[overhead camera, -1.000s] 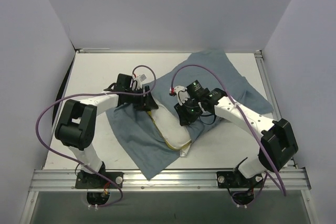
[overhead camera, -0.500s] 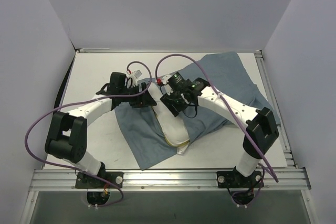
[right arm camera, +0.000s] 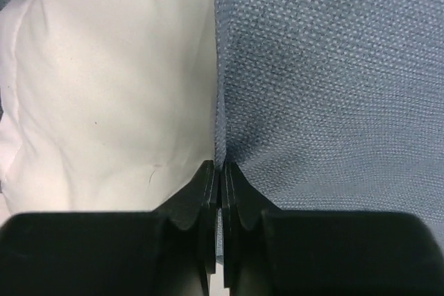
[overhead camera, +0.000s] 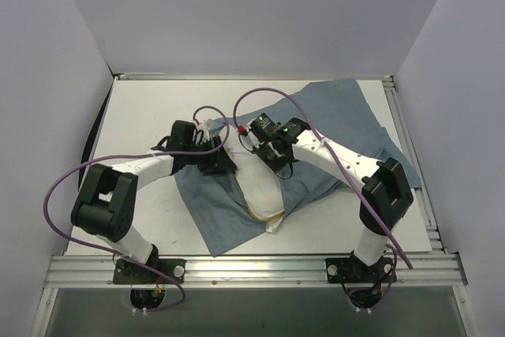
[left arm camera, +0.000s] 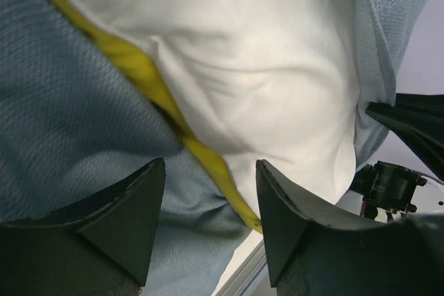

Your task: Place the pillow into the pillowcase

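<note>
The pillow (overhead camera: 264, 195) is lying on the table (overhead camera: 150, 116) with its near end and a stretch of its yellow band (left arm camera: 149, 77) showing bare. The pillowcase (overhead camera: 331, 128) is spreading out beneath it on the left and draping over it from the right and far side, so the pillow is only partly inside. Over the last second the pillowcase's far panel has been shifted, and a little more white is showing at the pillow's far end, though the change is slight. The right gripper (right arm camera: 220, 171) has moved from the pillow's right flank toward its far end. It opened briefly and is now pressed fully closed, its tips sitting exactly on the line where the pillowcase edge meets the pillow's white cover. Whether a fold of cloth is caught between the tips cannot be told from its wrist view. The left gripper (left arm camera: 208, 171) has come in slightly toward the pillow's left flank. It is standing with jaws apart and gripping nothing, while the yellow band and the grey-blue cloth beside it are passing under the gap. In my judgement the right arm has just re-taken its hold on the opening's edge to draw it further along the pillow. The task is roughly midway, since the pillow's near end is still waiting to be covered. The risk is a pinch that slips off the thin cloth.
</note>
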`<state>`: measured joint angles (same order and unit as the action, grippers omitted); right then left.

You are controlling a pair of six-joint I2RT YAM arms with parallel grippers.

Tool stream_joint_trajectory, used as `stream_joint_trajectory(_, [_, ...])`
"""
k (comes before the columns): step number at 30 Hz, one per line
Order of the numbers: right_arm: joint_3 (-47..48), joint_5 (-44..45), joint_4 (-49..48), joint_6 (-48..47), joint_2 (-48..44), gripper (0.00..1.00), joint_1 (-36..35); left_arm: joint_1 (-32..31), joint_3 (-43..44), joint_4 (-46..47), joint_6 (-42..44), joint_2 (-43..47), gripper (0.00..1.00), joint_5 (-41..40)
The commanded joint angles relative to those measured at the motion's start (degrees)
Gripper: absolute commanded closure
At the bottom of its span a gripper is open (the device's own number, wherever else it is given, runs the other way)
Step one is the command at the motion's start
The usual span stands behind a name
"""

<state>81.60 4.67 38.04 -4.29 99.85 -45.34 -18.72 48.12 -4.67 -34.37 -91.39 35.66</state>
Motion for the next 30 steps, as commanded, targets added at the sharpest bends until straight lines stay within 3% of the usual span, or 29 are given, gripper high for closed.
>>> stream_joint_trajectory(1, [1.3, -4.7, 2.9, -0.5, -3.4, 1.0, 0.3, -1.3, 0.2, 10.6, -5.4, -3.2, 0.38, 1.1])
stream_joint_trajectory(4, [3.1, -16.4, 2.7, 0.4, -3.9, 1.0, 0.4, -2.2, 0.3, 17.0, -10.3, -6.1, 0.54, 2.2])
stream_joint_trajectory(7, [10.0, -34.6, 1.1, 3.6, -2.8, 1.0, -0.2, -3.6, 0.5, 23.7, -16.0, -8.6, 0.7, 2.7])
stream_joint_trajectory(9, [18.2, -47.0, 0.2, 8.1, -0.6, 1.0, -2.0, -4.7, 0.9, 26.5, -20.4, -9.1, 0.73, 2.9])
stream_joint_trajectory(11, [21.0, -52.4, 0.1, 9.6, 1.0, 1.0, -3.4, -5.1, 1.4, 28.3, -23.0, -8.5, 0.78, 2.7])
stream_joint_trajectory(13, [17.9, -52.3, -0.9, 8.3, 1.0, 1.0, -3.1, -5.2, 0.9, 28.5, -24.1, -7.5, 0.8, 2.2])
stream_joint_trajectory(18, [6.8, -42.0, -1.7, 5.7, 2.0, 1.0, 3.8, -3.7, -4.3, 28.7, -25.0, -3.8, 0.84, 1.1])
stream_joint_trajectory(20, [2.7, -37.1, -1.7, 5.8, 2.4, 1.0, 4.6, -2.8, -5.7, 27.8, -23.9, -2.6, 0.84, 1.3])
stream_joint_trajectory(22, [0.5, -34.3, -1.7, 6.9, 2.7, 1.0, 4.6, -1.1, -6.5, 24.5, -21.8, -0.6, 0.7, 1.7])
stream_joint_trajectory(24, [-2.1, -33.1, -1.7, 8.0, 2.5, 0.89, 4.6, 0.4, -5.4, 19.7, -16.0, 1.1, 0.56, 2.2])
stream_joint_trajectory(25, [-2.5, -33.2, -1.7, 8.9, 2.4, 0.88, 5.0, 1.5, -3.1, 12.0, -13.0, 3.0, 0.48, 1.7])
stream_joint_trajectory(29, [-1.9, -33.8, -1.6, 10.4, -0.9, 0.79, 7.1, 1.9, 2.1, -4.9, 3.0, 7.9, 0.42, -5.2])
stream_joint_trajectory(30, [-0.4, -32.4, -1.5, 10.4, -1.6, 0.68, 7.4, 1.8, 2.7, -6.9, 4.3, 9.2, 0.41, -8.6])
